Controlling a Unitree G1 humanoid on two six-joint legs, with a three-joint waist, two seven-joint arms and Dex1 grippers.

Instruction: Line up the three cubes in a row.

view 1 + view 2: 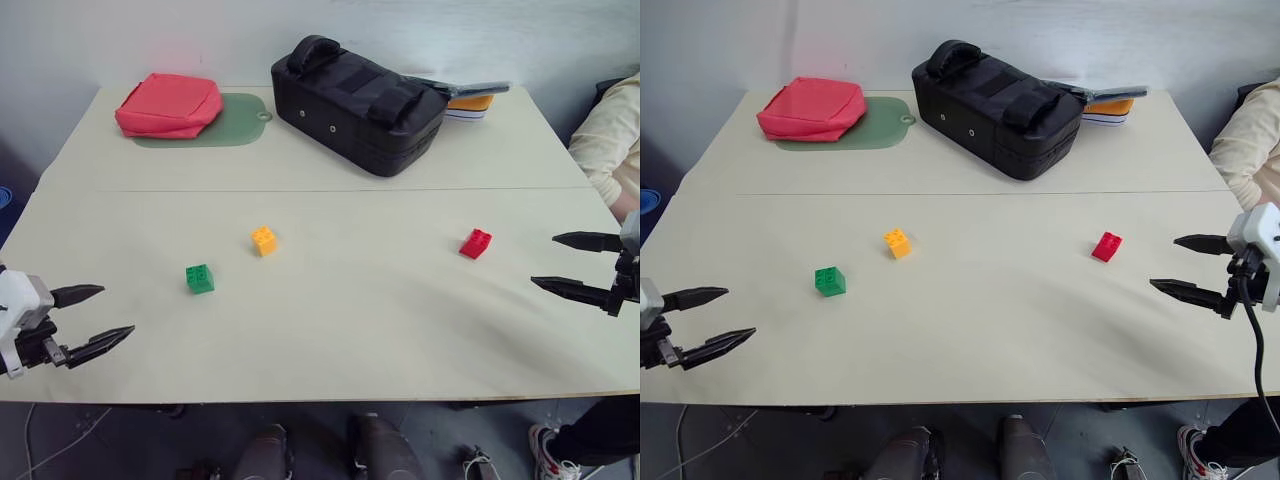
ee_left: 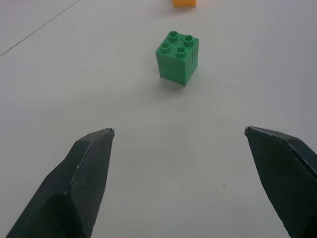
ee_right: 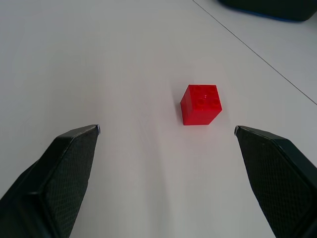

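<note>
- Plainly, no brand name, label or readable writing appears on the three studded cubes, the black bag (image 1: 358, 104) or the red pouch (image 1: 168, 104) at the far side of the pale worktop (image 1: 350, 330).
- Behind the bag, a stack of flat items (image 1: 468, 101) is mostly hidden, and a person's sleeve (image 1: 612, 140) is cut off at the right edge.
- The green cube (image 1: 200, 279) sits near the left, the orange-yellow cube (image 1: 263, 240) just beyond it toward the middle, and the red cube (image 1: 475, 243) well apart to the right.
- The left gripper (image 1: 92, 320) hovers with fingers (image 2: 84, 173) spread wide, empty, the green cube ahead of it.
- The right gripper (image 1: 565, 262) likewise holds its fingers (image 3: 64, 168) wide apart, touching nothing, facing the red cube.
</note>
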